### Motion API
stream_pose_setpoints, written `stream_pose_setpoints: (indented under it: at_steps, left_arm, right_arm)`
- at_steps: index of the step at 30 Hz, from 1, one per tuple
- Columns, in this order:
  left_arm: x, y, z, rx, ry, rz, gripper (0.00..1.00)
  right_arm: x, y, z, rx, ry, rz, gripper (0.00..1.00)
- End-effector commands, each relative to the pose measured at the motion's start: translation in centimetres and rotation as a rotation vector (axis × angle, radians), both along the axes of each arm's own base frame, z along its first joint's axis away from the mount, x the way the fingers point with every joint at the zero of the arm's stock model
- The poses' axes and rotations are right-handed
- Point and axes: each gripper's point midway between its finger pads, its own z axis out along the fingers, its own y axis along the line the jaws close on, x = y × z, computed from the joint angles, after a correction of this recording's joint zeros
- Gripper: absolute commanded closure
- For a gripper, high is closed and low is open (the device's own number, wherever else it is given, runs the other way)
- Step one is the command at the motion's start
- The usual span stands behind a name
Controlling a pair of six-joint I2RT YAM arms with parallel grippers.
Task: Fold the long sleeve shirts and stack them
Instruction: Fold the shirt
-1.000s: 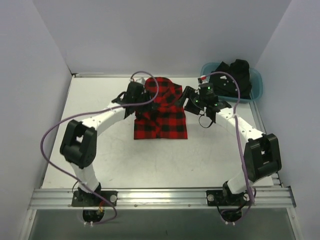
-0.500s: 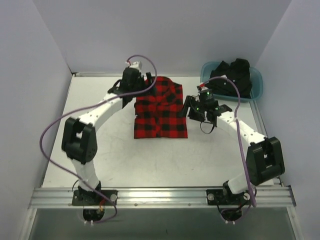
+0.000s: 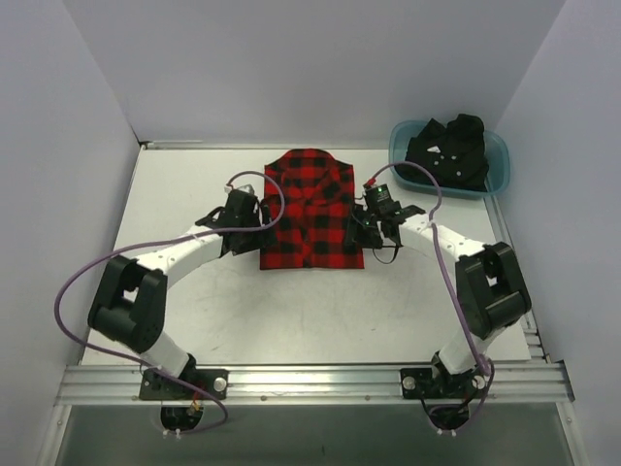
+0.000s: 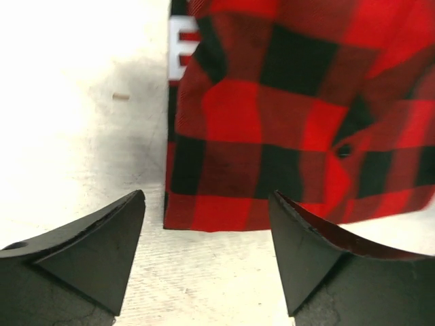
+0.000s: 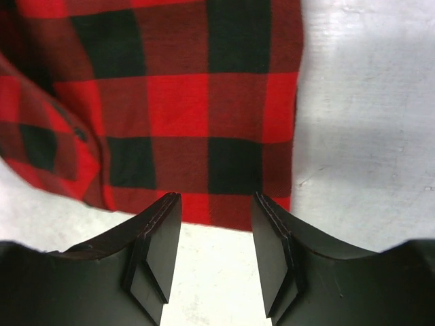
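Both released, we see: left pincer and right pincer empty, flanking folded flannel shirt on counter.

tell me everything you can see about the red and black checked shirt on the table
The flannel shirt is soft red-and-black buffalo-check cloth. It is folded into a tidy rectangle with the collar at the far end, and it lies flat on the white table. A white label peeks out at its left edge. The left pincer and right pincer sit at its near corners with jaws apart, and neither visibly grips the cloth.
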Motion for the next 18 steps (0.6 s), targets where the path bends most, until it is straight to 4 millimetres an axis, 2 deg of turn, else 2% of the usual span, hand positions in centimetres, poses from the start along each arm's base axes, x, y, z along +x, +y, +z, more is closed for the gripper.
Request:
stream_pose_setpoints:
  at_steps: [1, 3, 6, 8, 10, 11, 12, 14, 15, 16, 18]
  left_arm:
    - [0.4, -0.3, -1.5, 0.005, 0.029, 0.018, 0.19]
    - [-0.2, -0.2, -3.1, 0.015, 0.070, 0.022, 0.21]
    - [-1.4, -0.3, -5.5, 0.037, 0.135, 0.018, 0.29]
    - [-2.6, -0.1, -6.9, 0.055, 0.190, 0.024, 0.40]
    - [-4.6, 0.1, -8.2, 0.069, 0.244, 0.022, 0.49]
    - [-5.5, 0.4, -8.6, 0.078, 0.268, 0.021, 0.60]
    - [-7.0, 0.8, -9.5, 0.091, 0.306, 0.020, 0.64]
    - [-9.1, 1.0, -9.7, 0.098, 0.338, 0.001, 0.71]
    - [-10.1, 1.3, -9.9, 0.104, 0.353, -0.004, 0.72]
    - [-12.3, 1.8, -10.2, 0.111, 0.384, -0.013, 0.72]
    - [-14.3, 2.2, -10.2, 0.110, 0.405, -0.022, 0.71]
  right_arm:
    - [0.4, -0.4, -1.6, -0.035, 0.029, -0.031, 0.55]
    - [-0.1, -0.7, -2.9, -0.046, 0.065, -0.034, 0.58]
    - [-1.7, -1.0, -5.1, -0.060, 0.147, -0.022, 0.65]
    - [-3.1, -1.2, -5.9, -0.073, 0.201, -0.020, 0.68]
    - [-4.9, -1.6, -6.5, -0.092, 0.258, -0.007, 0.71]
    - [-5.6, -1.8, -6.7, -0.096, 0.277, -0.003, 0.73]
    - [-6.9, -2.0, -7.1, -0.102, 0.310, 0.006, 0.74]
    - [-9.1, -2.3, -7.0, -0.120, 0.355, 0.023, 0.75]
    - [-10.0, -2.5, -7.0, -0.127, 0.372, 0.029, 0.75]
    - [-12.0, -2.6, -6.9, -0.132, 0.409, 0.055, 0.75]
    - [-14.1, -2.7, -6.8, -0.139, 0.440, 0.077, 0.75]
